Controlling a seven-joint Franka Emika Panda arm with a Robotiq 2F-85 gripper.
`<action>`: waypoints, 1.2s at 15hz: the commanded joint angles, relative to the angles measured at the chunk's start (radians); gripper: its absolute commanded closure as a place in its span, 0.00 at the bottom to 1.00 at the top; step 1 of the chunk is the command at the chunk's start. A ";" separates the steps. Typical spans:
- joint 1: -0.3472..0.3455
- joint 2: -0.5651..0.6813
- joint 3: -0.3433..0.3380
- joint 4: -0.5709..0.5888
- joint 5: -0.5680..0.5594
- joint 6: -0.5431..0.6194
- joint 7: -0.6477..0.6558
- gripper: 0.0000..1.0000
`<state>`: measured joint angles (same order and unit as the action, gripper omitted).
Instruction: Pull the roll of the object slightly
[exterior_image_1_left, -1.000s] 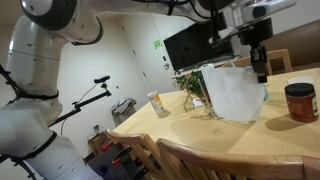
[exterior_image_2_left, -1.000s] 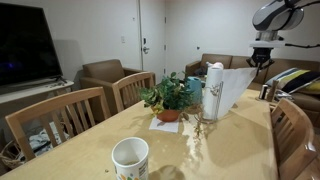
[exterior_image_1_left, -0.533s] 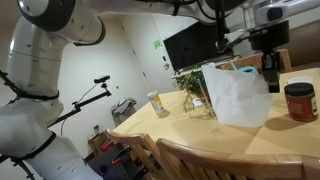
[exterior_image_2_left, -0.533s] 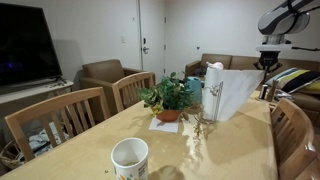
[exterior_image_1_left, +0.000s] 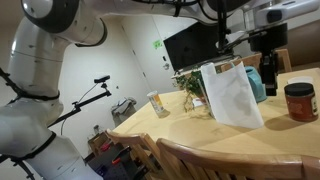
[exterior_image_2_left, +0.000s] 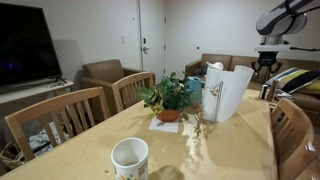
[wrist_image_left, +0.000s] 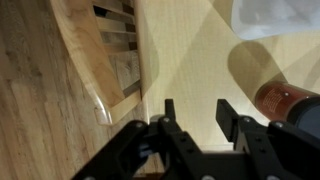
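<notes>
A white paper towel roll (exterior_image_2_left: 212, 88) stands upright on the wooden table (exterior_image_2_left: 215, 150). Its loose sheet (exterior_image_1_left: 232, 96) hangs down from the roll; it also shows in an exterior view (exterior_image_2_left: 233, 90) and in the top right corner of the wrist view (wrist_image_left: 275, 14). My gripper (exterior_image_1_left: 268, 66) hangs above the table just beyond the sheet's free edge, also seen in an exterior view (exterior_image_2_left: 265, 68). In the wrist view the gripper (wrist_image_left: 195, 112) is open and empty over bare tabletop.
A black-lidded jar (exterior_image_1_left: 299, 101) stands close under the gripper, also in the wrist view (wrist_image_left: 292, 106). A potted plant (exterior_image_2_left: 168, 98) and a teal container (exterior_image_1_left: 254, 82) stand by the roll. A paper cup (exterior_image_2_left: 130, 158) stands at the table's end. Wooden chairs (wrist_image_left: 108, 62) line the edges.
The sheet was stretched out toward the gripper; it still spreads out at a slant from the roll. The gripper has moved slightly away from the roll and holds nothing.
</notes>
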<state>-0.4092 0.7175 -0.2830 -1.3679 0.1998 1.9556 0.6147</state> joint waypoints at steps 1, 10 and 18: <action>-0.009 0.010 -0.002 0.036 0.027 -0.045 0.009 0.19; -0.042 -0.108 0.022 -0.069 0.084 0.036 -0.068 0.00; -0.049 -0.249 0.129 -0.197 0.272 0.095 -0.436 0.00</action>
<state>-0.4490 0.5469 -0.1895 -1.4712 0.3974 2.0251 0.3156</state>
